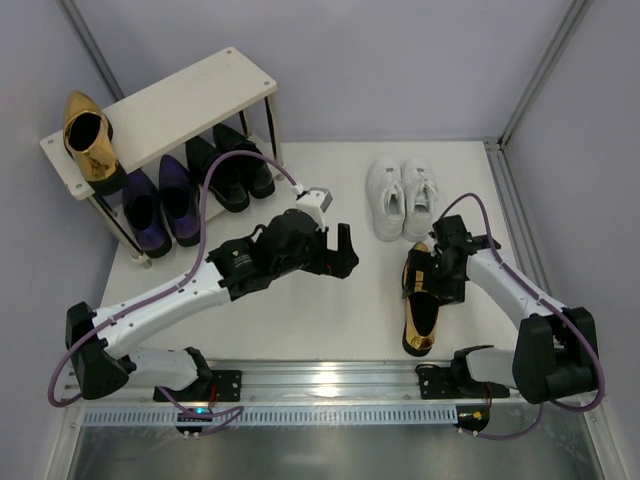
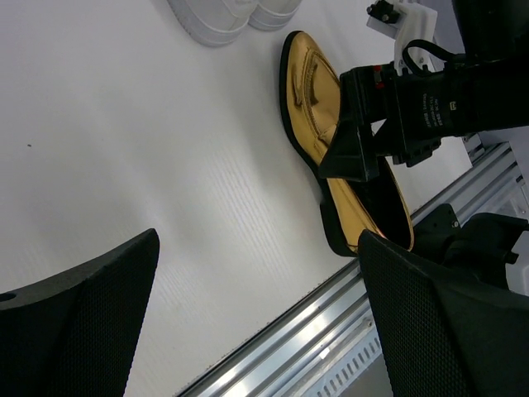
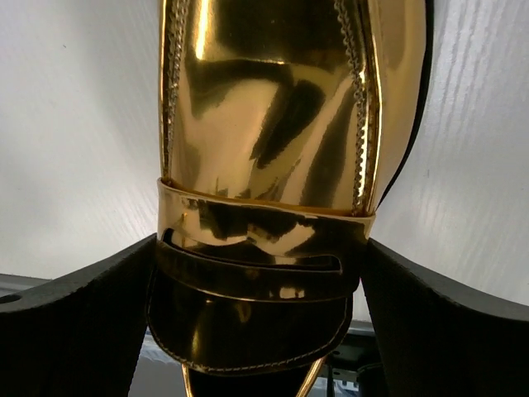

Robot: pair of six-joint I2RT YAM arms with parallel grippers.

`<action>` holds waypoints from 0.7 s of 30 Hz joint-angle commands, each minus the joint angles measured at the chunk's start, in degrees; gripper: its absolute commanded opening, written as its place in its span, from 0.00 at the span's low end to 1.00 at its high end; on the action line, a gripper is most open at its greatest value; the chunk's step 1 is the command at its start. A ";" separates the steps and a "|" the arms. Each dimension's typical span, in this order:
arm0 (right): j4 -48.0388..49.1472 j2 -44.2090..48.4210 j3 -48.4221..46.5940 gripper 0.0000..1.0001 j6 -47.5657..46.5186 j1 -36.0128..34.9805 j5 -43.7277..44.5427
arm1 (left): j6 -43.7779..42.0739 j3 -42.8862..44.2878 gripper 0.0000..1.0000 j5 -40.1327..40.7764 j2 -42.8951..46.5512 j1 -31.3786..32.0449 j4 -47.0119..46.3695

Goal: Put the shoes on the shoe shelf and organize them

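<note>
The shoe shelf (image 1: 190,95) stands at the back left. One gold loafer (image 1: 88,140) stands on its top board at the left end. The purple shoes (image 1: 160,208) and black shoes (image 1: 230,168) sit on the lower tier. The white sneakers (image 1: 402,195) stand on the table at the back right. The other gold loafer (image 1: 420,318) lies on the table at the right, and my right gripper (image 1: 427,272) is open around its sides at the strap (image 3: 264,240). My left gripper (image 1: 345,250) hangs open and empty over mid-table (image 2: 258,240).
A metal rail (image 1: 320,380) runs along the table's near edge, just in front of the loafer's heel (image 2: 364,215). The right half of the shelf's top board is bare. Slanted frame posts (image 1: 540,75) stand at the back corners.
</note>
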State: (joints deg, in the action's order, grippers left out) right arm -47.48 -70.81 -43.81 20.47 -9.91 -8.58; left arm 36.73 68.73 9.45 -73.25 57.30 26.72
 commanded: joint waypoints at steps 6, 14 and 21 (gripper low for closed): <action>0.55 -4.16 -0.93 0.94 -2.01 -3.09 0.67 | 0.89 -2.28 1.00 1.71 4.08 0.36 -2.81; 1.61 -2.33 1.01 0.04 -3.15 -3.97 -7.67 | 2.03 -5.27 1.00 1.53 6.10 0.27 -2.82; 0.46 1.29 -1.45 0.04 4.11 -19.77 -12.86 | 1.77 -5.98 1.00 4.34 8.39 0.27 -1.06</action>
State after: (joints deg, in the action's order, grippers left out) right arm -48.97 -71.37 -44.03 17.85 -23.38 -10.24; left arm 38.48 62.94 11.29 -67.16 57.36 26.52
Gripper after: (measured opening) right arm 0.114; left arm 0.995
